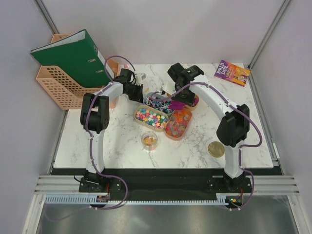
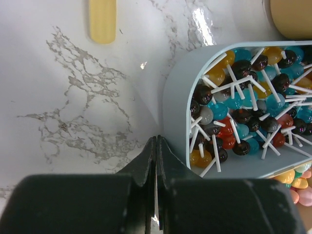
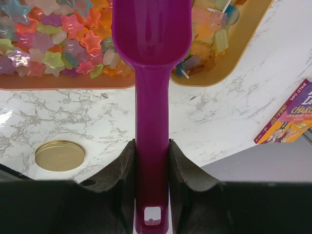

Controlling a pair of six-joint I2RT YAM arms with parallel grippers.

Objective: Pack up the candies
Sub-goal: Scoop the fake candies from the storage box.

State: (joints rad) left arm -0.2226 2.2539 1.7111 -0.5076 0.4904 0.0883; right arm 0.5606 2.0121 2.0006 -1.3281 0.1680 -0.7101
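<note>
My right gripper [image 3: 152, 146] is shut on the handle of a purple scoop [image 3: 151, 73]. The scoop's bowl hangs by the back end of an orange tray [image 3: 63, 83] of star-shaped multicoloured candies [image 3: 48, 44]. In the top view the scoop [image 1: 176, 104] is above the trays in the middle of the table. Small bright candies [image 1: 150, 117] and orange-red gummies [image 1: 178, 123] fill two oval trays. My left gripper [image 2: 157, 139] is shut and empty. It sits just left of a pale blue tray [image 2: 175, 97] of lollipops [image 2: 243, 97]. A small clear jar [image 1: 149, 140] holds some candies.
A round gold lid [image 1: 216, 149] lies front right and shows in the right wrist view [image 3: 60, 155]. A book [image 1: 232, 73] lies at the back right. A green binder [image 1: 73, 56] stands in a peach rack [image 1: 58, 90] at the back left. A tan stick [image 2: 102, 19] lies on the marble.
</note>
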